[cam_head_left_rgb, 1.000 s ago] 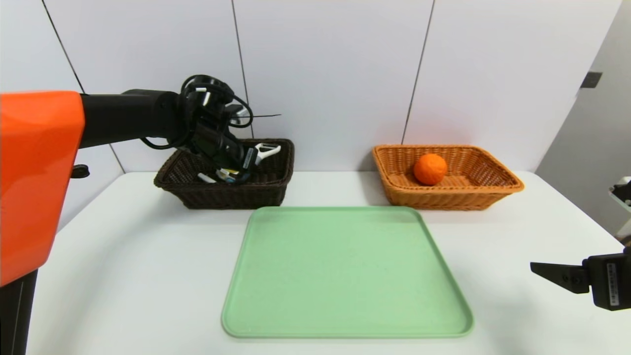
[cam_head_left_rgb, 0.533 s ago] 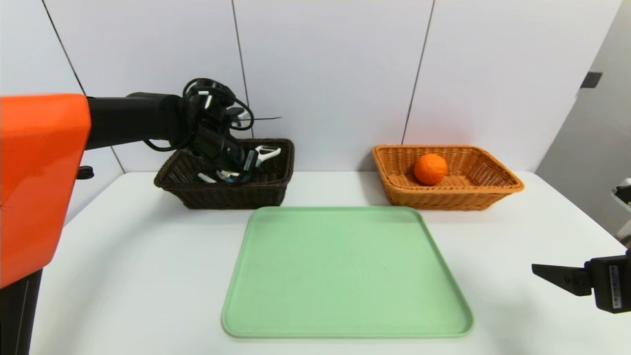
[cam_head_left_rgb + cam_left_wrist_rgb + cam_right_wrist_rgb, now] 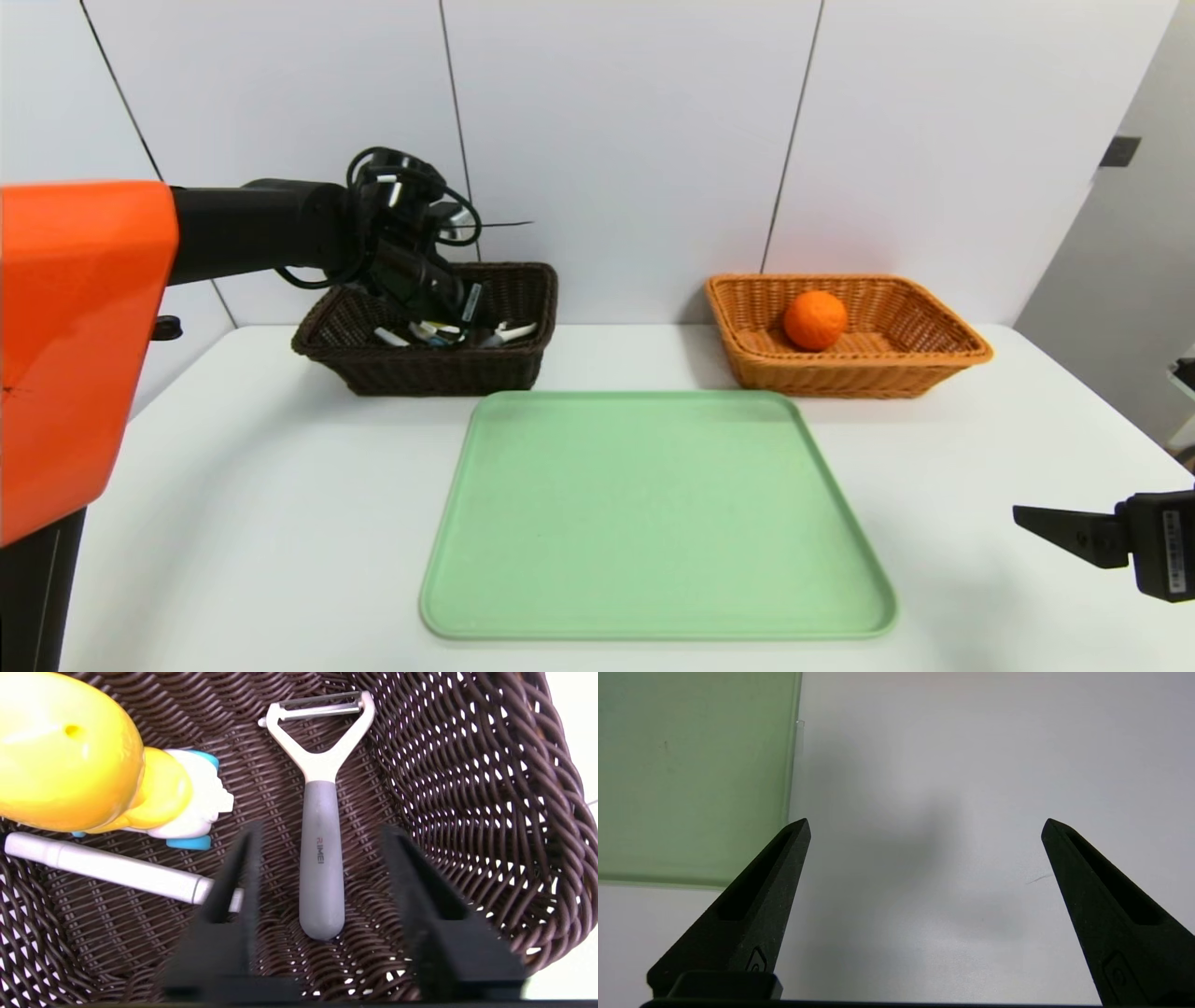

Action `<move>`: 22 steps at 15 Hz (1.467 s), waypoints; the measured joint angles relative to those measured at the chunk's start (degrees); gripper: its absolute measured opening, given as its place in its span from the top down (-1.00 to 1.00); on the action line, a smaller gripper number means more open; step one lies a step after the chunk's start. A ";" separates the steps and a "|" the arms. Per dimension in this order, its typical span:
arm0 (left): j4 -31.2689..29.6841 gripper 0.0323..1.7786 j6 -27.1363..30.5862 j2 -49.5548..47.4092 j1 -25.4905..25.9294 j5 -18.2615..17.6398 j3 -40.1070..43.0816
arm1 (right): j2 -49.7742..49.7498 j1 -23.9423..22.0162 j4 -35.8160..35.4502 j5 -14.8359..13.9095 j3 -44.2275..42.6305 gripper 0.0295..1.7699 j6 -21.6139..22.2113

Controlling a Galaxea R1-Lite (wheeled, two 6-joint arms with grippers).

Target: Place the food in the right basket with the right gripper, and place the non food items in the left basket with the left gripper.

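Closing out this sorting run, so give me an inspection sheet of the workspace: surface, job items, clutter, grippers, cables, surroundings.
Surface: white table with a green tray, nothing on the tray.
Job's things: orange fruit in the orange-tan basket; peeler, duck toy and marker pen lying in the dark brown basket.
Clutter: nothing seen.
Grippers: left gripper over the dark basket, jaws apart either side of the peeler's handle, not gripping it; right gripper open, holding nothing, above bare table beside the tray.
Cables: black loops on the left wrist, clear of the basket.
Surroundings: pale panelled wall behind the baskets.
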 joint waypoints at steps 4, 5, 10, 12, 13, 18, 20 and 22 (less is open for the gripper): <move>-1.94 -0.41 -0.30 -3.15 -0.11 -0.15 0.02 | -1.01 0.00 -0.71 0.33 0.20 -0.93 -0.01; -2.23 -0.47 -0.46 -5.27 -0.22 -0.13 0.33 | -1.12 0.07 -0.83 0.61 -0.20 -0.93 -0.22; 0.88 -0.68 -1.76 -24.48 -1.44 0.94 12.04 | -1.51 0.24 -0.94 10.15 -2.86 -0.93 -1.00; 1.32 -0.73 -2.06 -35.56 -2.07 2.91 23.32 | -1.29 0.35 -0.96 12.18 -4.11 -0.93 -1.77; 1.46 -0.75 -2.19 -41.05 -2.29 4.16 29.25 | -0.82 0.43 -0.94 12.23 -4.88 -0.93 -2.01; 2.01 -0.83 -2.69 -67.54 4.88 7.98 53.37 | 1.77 0.49 -0.94 10.74 -6.40 -0.93 -2.21; 2.19 -0.85 -2.58 -76.19 9.46 8.23 60.32 | 1.68 0.51 -0.79 8.73 -6.01 -0.93 -2.27; 2.73 -0.86 -2.61 -84.04 12.04 8.62 65.63 | 0.09 0.51 -0.33 7.70 -5.66 -0.93 -2.27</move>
